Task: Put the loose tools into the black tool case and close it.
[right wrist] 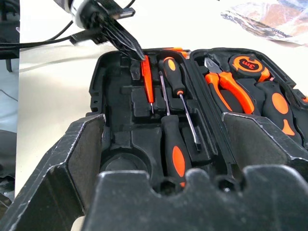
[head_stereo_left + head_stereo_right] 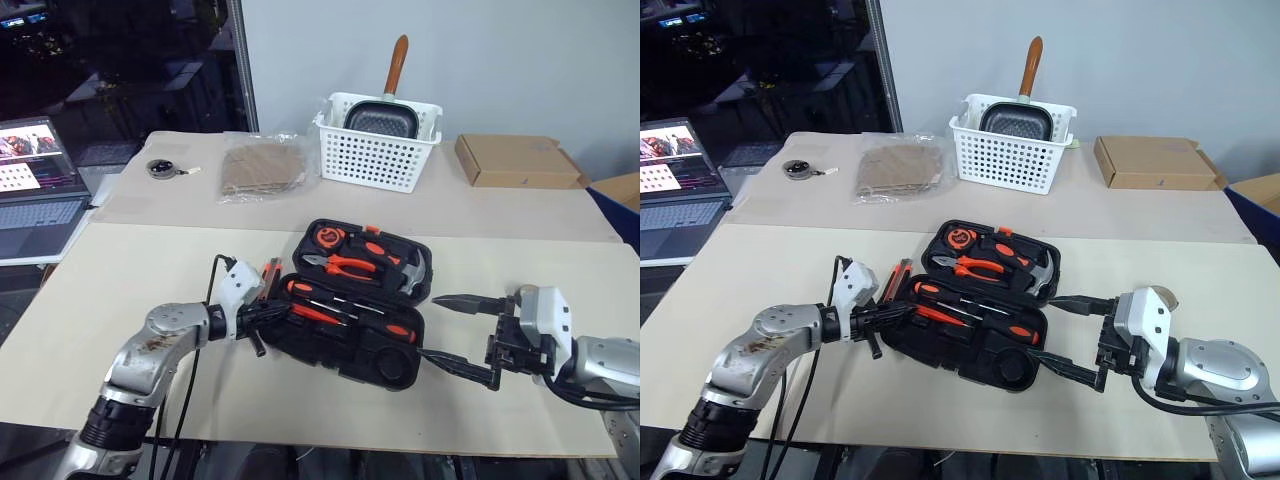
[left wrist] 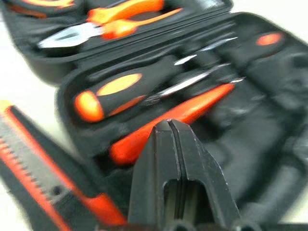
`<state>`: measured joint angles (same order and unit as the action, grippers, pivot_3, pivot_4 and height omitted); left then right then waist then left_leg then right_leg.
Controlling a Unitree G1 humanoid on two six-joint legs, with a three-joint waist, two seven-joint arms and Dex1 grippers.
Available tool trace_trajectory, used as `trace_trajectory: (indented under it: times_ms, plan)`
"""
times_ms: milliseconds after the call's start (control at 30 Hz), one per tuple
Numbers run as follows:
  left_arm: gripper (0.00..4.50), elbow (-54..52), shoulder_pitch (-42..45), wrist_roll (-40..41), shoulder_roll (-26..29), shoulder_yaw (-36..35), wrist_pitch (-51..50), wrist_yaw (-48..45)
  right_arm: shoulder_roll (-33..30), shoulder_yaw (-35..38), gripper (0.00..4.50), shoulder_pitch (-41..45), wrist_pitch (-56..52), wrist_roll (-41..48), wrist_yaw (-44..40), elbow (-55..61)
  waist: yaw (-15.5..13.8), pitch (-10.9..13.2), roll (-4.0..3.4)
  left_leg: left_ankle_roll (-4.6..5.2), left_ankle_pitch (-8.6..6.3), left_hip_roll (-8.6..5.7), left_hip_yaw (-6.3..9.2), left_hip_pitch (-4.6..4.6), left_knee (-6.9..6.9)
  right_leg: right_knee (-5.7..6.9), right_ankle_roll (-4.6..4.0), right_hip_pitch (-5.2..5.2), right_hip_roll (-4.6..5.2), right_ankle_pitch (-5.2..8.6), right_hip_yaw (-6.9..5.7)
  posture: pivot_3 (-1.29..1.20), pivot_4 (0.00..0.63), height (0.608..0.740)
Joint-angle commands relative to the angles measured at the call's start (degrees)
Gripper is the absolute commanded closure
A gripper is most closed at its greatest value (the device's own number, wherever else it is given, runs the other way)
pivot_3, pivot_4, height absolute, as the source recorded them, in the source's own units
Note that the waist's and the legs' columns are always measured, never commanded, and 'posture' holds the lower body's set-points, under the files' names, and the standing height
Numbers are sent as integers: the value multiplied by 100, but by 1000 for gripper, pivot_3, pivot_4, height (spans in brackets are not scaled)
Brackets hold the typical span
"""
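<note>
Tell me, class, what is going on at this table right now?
A robot is packing tools into an open black case. Its left gripper, jaws shut and empty, sits at the case's left end by the red screwdriver, which lies in the case beside two black-and-orange screwdrivers. The utility knife lies on the table beside the case. The right gripper waits at the case's right end, jaws wide open.

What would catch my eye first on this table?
Most striking is the open black tool case in the middle of the table, with orange-handled tools in it. A utility knife lies just outside its left edge, by the shut left gripper. The right gripper gapes wide at the case's right end.
</note>
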<state>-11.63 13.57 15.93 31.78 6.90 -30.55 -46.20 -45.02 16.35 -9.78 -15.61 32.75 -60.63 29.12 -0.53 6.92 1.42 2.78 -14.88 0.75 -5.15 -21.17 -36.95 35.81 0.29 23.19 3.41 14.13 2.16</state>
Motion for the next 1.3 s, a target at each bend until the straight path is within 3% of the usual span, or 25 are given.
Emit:
trace_trajectory:
  times_ms: [33, 467, 600, 767, 1033, 1300]
  plan:
    - [4469, 379, 85, -407, -194, 151, 364, 381, -30, 108, 0, -8, 34, 43, 49, 95, -11, -1, -1, 0, 0, 0, -2, 2, 0, 0, 0, -2, 1, 0, 1, 0, 150, 740]
    - [4469, 888, 182, -867, -339, 563, 982, 364, -50, 127, 0, -78, 6, 49, 134, 169, -15, -12, -17, 1, 0, -1, -4, 9, -3, 3, 2, -12, 0, 0, 1, 0, 150, 740]
    - [4469, 393, 103, -12, -548, -121, 1027, 161, -55, 179, 0, -142, 17, 75, 143, 207, -17, -16, -24, 1, 0, -1, -6, 7, -6, 3, 3, -11, 2, -1, 0, 0, 150, 740]
    - [4469, -124, -230, 357, -251, -198, 779, -267, -65, 127, 0, -86, -17, 83, 195, 225, 42, -13, -19, 1, 0, 6, -1, 1, -2, 4, -1, -1, -8, 0, -2, 0, 150, 740]
    - [4469, 69, -258, -21, -210, 235, 917, -256, -84, 86, 0, 23, -52, 91, 186, 170, 8, -7, -10, 1, 0, 0, -6, 1, -11, 3, 5, -6, -2, -2, -2, 0, 150, 740]
    - [4469, 611, -100, -404, -527, 398, 1234, 69, -38, 179, 0, -189, 86, 42, 102, 134, -29, -8, -11, 1, 0, 0, -4, 1, -21, 5, 6, -11, -1, -3, -5, 0, 150, 740]
